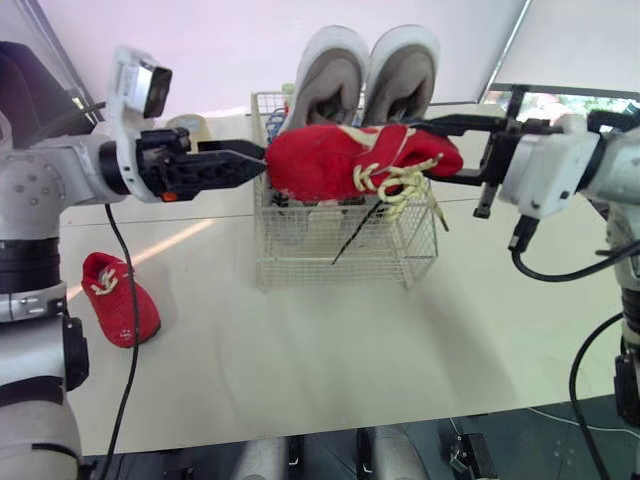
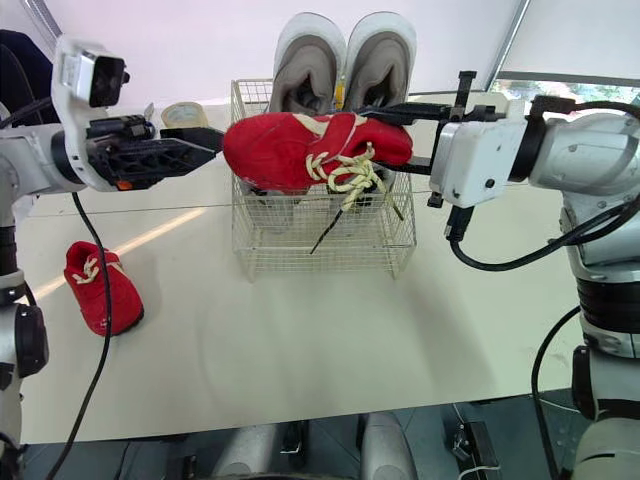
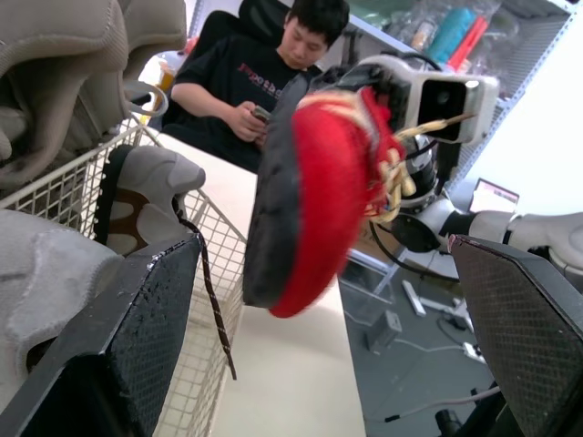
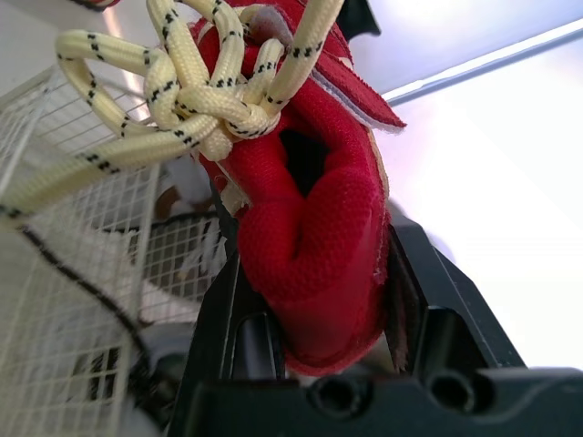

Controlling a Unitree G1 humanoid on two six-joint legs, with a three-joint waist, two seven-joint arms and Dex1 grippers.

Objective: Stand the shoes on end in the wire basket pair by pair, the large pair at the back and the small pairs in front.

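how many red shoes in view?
2. One red shoe is in the right gripper above the wire basket; the second red shoe lies on the table, robot's left. Others may be hidden in the basket.

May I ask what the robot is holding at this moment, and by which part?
The right pincer grips the red shoe by its heel end; the open left pincer holds nothing.

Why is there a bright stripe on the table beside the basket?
Left eye view: that stripe is glare, light reflected off the table left of the wire basket. Right wrist view: bright backlight washes out the background behind the red shoe.
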